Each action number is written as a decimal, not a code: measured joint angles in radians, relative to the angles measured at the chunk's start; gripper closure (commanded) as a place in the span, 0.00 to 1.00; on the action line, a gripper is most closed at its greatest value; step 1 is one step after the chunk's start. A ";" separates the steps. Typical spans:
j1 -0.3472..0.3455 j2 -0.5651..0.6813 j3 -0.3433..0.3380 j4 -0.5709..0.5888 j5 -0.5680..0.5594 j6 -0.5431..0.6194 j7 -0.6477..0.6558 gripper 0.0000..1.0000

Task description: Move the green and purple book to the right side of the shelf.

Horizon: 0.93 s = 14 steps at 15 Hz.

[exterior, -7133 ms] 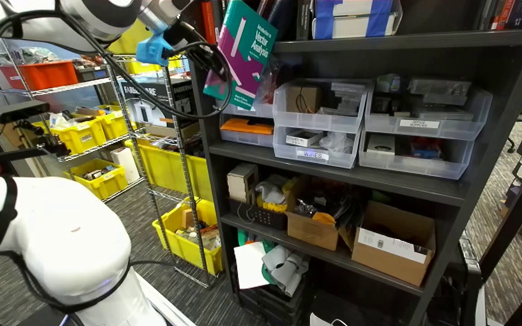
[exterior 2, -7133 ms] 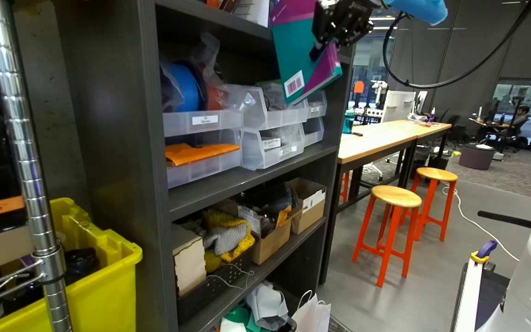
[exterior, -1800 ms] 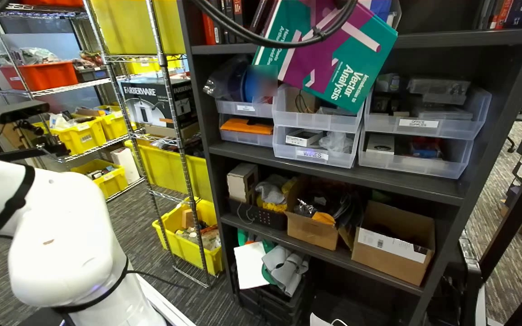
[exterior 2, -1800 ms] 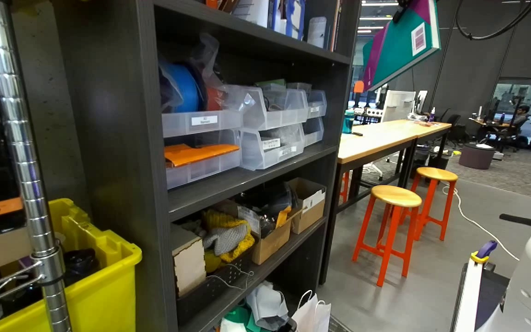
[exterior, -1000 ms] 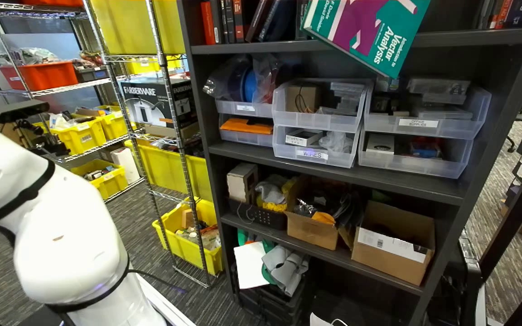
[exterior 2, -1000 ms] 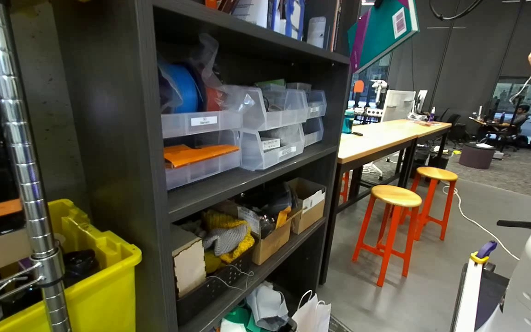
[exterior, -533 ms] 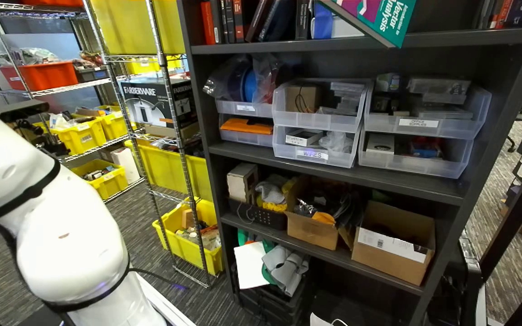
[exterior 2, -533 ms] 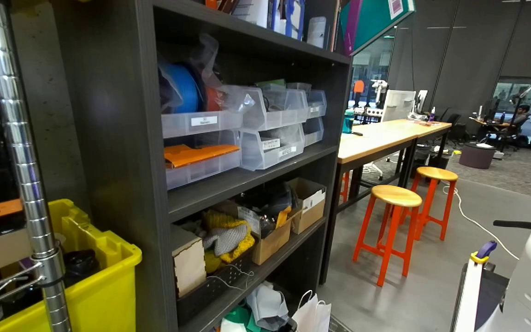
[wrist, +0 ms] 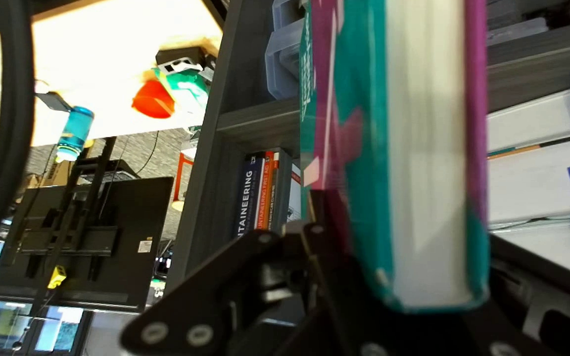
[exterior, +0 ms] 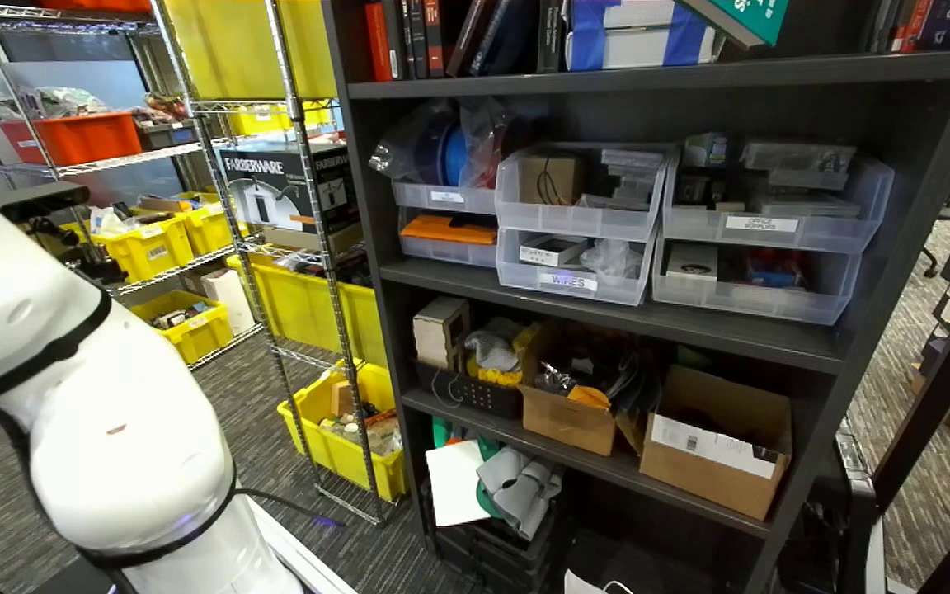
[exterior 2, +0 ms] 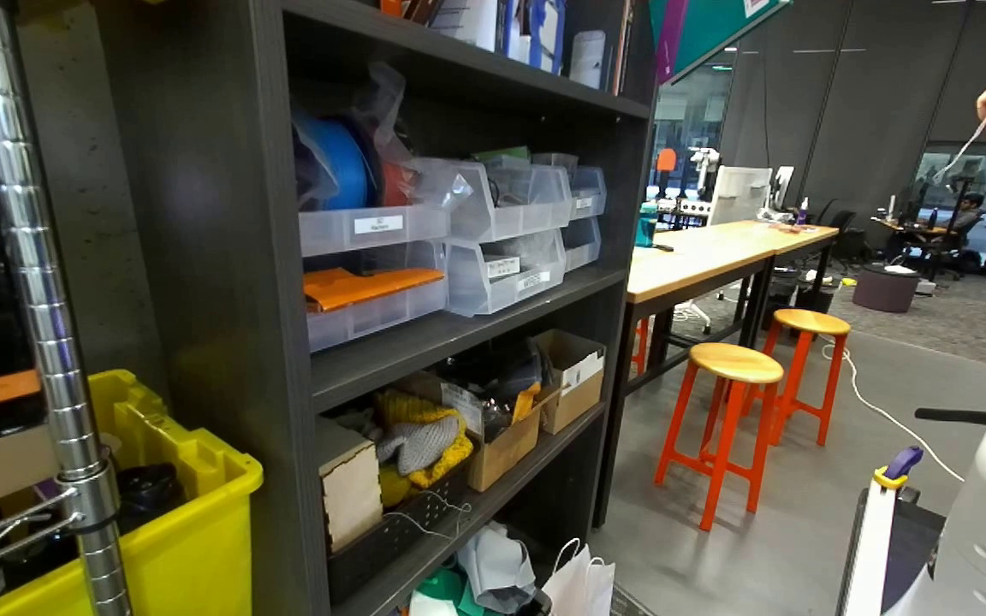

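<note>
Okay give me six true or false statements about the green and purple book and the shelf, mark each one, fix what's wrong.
1. The pincer grips the green and purple book. True.
2. A cardboard box stands on the shelf, one board below the WIRES bin. True.
3. The book already stands upright on the shelf. False: it is held tilted.
4. The WIRES bin sits directly above the OFFICE SUPPLIES bin. False: in an exterior view, the OFFICE SUPPLIES bin is higher, farther right.
5. A navy book spine in the wrist view partly reads NTAINEERING. True.
6. The wrist view hides the book's pages. False: the page edges show there.
</note>
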 measured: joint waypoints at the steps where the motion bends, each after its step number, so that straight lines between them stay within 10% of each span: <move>1: 0.000 0.007 -0.008 0.006 0.004 0.007 -0.008 0.94; 14: 0.000 0.174 -0.059 0.132 0.126 0.122 -0.106 0.94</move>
